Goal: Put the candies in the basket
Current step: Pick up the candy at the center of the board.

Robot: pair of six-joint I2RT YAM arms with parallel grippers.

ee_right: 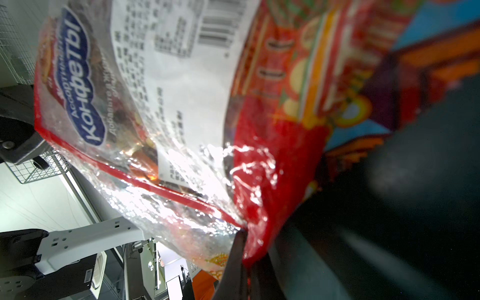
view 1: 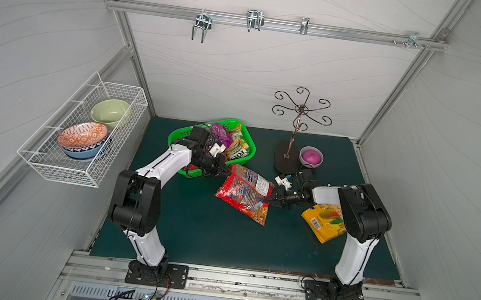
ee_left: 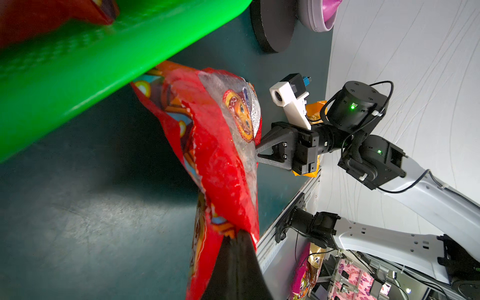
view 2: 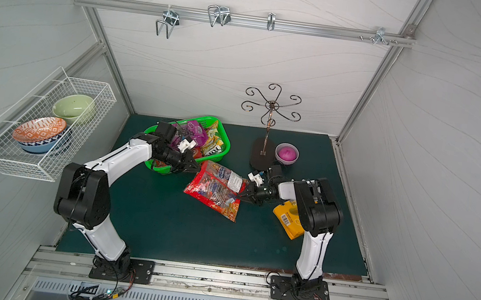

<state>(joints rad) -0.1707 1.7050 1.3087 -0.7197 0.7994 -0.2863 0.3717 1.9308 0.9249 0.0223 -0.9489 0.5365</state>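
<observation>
Left wall: white wire basket (view 1: 42, 159) holding bowls (view 1: 82, 136), well clear of the work. On the dark green mat (view 1: 205, 240), back left, is the green basket (view 1: 250, 142). A purple bag (view 1: 220, 131) and the FOX'S bags (view 1: 238, 148) lie inside it. In the left wrist view a second red bag (ee_left: 39, 20) shows behind the basket wall. The left gripper (view 1: 226, 172) sits just in front of the basket's near corner, jaws pinched together on the corner of the large red bag (view 1: 243, 193). This bag is outside the basket, stretched between the two arms at mid-mat. Its gripped edges look raised; cannot tell whether its lower corner touches the mat. The right gripper (view 1: 269, 199) is clamped on the bag's opposite edge, with film caught between the jaws in the right wrist view. Behind it stands a mug tree (view 1: 285, 161), with a pink bowl (view 1: 311, 157) just beside its base. Far right: a yellow-orange bag (view 1: 322, 223) lies flat on the mat, partly under the right arm, apart from both grippers.
</observation>
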